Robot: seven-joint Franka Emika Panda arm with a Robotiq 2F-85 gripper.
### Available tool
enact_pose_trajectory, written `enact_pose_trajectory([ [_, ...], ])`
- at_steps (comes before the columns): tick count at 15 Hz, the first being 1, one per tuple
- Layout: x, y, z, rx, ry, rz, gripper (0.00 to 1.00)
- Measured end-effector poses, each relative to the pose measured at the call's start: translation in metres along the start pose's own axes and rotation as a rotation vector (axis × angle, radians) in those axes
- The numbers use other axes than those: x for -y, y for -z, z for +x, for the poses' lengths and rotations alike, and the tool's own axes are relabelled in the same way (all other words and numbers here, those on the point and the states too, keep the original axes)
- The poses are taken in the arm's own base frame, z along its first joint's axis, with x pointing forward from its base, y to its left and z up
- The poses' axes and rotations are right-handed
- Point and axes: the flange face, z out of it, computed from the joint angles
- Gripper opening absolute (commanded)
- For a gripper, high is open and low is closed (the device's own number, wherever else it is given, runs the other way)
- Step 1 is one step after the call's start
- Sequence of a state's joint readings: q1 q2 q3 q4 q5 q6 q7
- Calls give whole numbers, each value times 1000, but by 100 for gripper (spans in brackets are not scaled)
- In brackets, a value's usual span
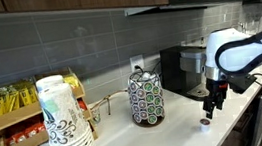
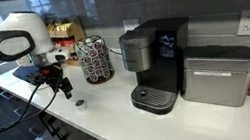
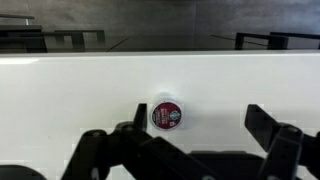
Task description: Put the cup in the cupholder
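One small coffee pod, the cup (image 3: 166,114), sits alone on the white countertop (image 3: 60,85) with its dark red lid facing up toward the wrist camera. The gripper (image 3: 195,122) hangs just above it, jaws spread wide and holding nothing. In the wrist view the pod lies between the two fingers (image 3: 130,140), nearer the one on the left of that view and touching neither. In an exterior view the cupholder (image 1: 145,97), a wire carousel already lined with pods, stands well apart to the left of the pod and farther back toward the tiled wall, near the black coffee machine (image 1: 181,69). Judged from its size and make, the pod is very light, with a thin but fairly stiff wall and a foil lid that could dent or puncture. On the smooth counter it would probably slide or tip if one finger met it first, so centring matters. The best hold is across the round body just under the rim, pads on opposite sides, with a gentle squeeze and the lid left untouched.
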State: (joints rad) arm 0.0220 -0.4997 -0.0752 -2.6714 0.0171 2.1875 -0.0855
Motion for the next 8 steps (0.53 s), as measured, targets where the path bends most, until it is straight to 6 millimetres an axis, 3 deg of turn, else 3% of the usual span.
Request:
enact_pose_trajectory([
  [8,12,-36,16,5,18,23,100],
])
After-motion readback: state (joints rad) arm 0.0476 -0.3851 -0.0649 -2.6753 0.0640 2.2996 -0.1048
